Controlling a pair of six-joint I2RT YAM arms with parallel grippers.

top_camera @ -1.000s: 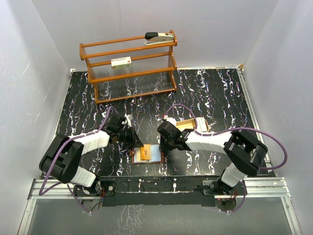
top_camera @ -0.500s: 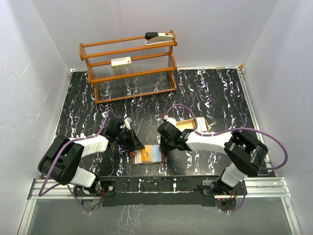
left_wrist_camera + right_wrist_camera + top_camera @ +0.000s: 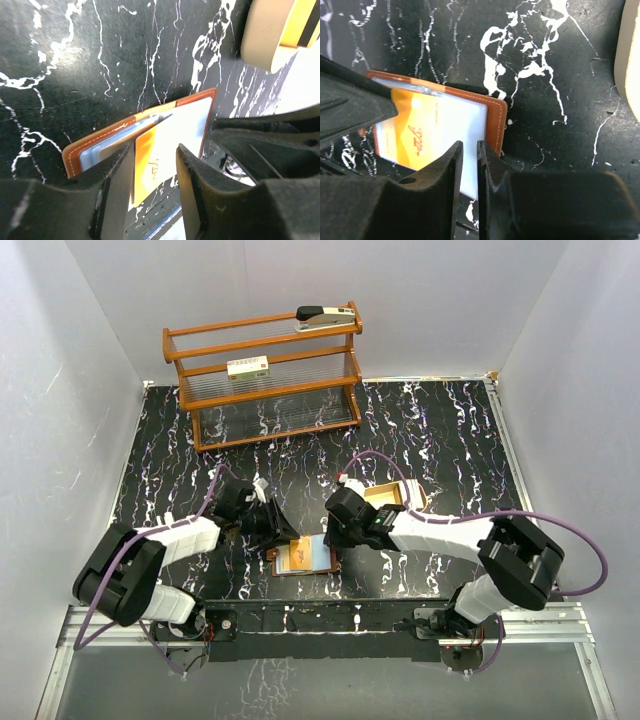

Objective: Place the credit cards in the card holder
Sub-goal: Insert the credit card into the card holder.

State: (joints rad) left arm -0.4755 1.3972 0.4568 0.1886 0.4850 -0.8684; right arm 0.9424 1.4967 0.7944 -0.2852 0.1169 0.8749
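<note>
The card holder [image 3: 306,571], a brown leather wallet, lies spread open near the table's front edge. Its stitched rim shows in both wrist views [image 3: 74,156] [image 3: 496,119]. An orange and white credit card [image 3: 298,557] [image 3: 167,142] [image 3: 427,132] lies flat on its inner side. A pale blue-grey card [image 3: 92,154] sits in the slot at the other half. My left gripper [image 3: 284,531] [image 3: 155,148] hovers over the wallet's left side, open, the card lying below the gap. My right gripper [image 3: 336,537] [image 3: 469,144] stands at the wallet's right edge, its jaws a narrow slit apart with nothing clamped.
A shallow tan tray [image 3: 384,494] [image 3: 257,37] [image 3: 629,60] sits just behind the right gripper, with a yellow and black item [image 3: 302,22] in it. At the back stands a wooden rack [image 3: 265,380] carrying a stapler [image 3: 325,315] and a white labelled box [image 3: 248,367].
Both grippers were shut and have now parted their jaws, the left more widely. The wallet and card stay in place; the right arm's elbow has swung a little to the right.
</note>
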